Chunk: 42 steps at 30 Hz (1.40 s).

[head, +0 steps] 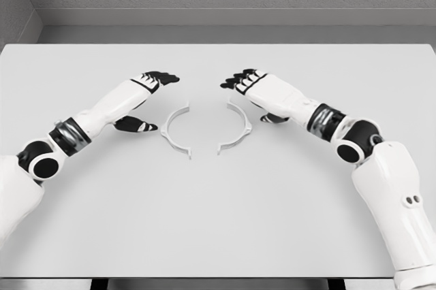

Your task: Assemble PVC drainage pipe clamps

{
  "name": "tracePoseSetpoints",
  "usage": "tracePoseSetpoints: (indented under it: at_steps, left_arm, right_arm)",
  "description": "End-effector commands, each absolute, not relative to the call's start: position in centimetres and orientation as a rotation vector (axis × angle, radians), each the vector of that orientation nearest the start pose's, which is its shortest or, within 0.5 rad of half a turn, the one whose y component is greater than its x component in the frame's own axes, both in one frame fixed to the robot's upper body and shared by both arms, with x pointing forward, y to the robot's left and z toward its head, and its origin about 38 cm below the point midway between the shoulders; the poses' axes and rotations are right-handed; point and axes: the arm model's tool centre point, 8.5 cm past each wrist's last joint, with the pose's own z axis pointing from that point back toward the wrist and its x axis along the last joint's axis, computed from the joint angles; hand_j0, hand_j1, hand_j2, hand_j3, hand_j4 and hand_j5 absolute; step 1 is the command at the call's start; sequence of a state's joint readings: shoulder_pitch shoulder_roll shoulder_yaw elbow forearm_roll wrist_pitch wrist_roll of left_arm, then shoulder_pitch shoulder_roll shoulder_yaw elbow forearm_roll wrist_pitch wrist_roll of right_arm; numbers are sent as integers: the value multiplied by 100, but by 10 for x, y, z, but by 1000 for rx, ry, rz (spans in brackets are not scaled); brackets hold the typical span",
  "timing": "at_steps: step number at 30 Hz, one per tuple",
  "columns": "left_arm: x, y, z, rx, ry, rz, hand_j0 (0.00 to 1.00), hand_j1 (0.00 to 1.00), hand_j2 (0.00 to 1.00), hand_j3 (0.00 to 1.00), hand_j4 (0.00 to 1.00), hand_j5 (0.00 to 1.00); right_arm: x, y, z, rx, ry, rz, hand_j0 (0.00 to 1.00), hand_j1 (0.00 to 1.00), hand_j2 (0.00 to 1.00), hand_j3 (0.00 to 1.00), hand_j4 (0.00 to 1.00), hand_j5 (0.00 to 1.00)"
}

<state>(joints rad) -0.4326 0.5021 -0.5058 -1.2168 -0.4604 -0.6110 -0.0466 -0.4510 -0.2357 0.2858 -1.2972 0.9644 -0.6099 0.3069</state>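
1. white clamp halves, left half and right half, lie mid counter, facing, slightly apart.
2. left hand hovers beside its half, fingers spread, holding nothing.
3. right hand same, fingers loose, empty.

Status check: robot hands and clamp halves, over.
Left robot hand open, right robot hand open, both empty. Left clamp half and right clamp half apart on table. Nothing between them.
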Motion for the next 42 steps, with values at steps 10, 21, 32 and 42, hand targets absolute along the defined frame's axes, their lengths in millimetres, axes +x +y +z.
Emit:
tracePoseSetpoints:
  at_steps: [10,21,32,42]
  left_arm:
    - [440,259,121,342,-1823,-1450,100,100,100,100,100,100]
    - [440,259,120,340,-1820,-1453,100,100,100,100,100,100]
    - [440,258,119,338,-1819,-1452,100,100,100,100,100,100]
    - [438,257,115,331,-1811,-1456,100,100,100,100,100,100]
  right_arm:
    - [448,-155,127,-488,-1685,1840,100,100,100,100,100,100]
    - [447,-142,126,-473,-1689,1843,100,100,100,100,100,100]
    - [446,-131,132,-470,-1714,1840,100,100,100,100,100,100]
    - [400,-310,201,-812,-1807,1449,100,100,100,100,100,100]
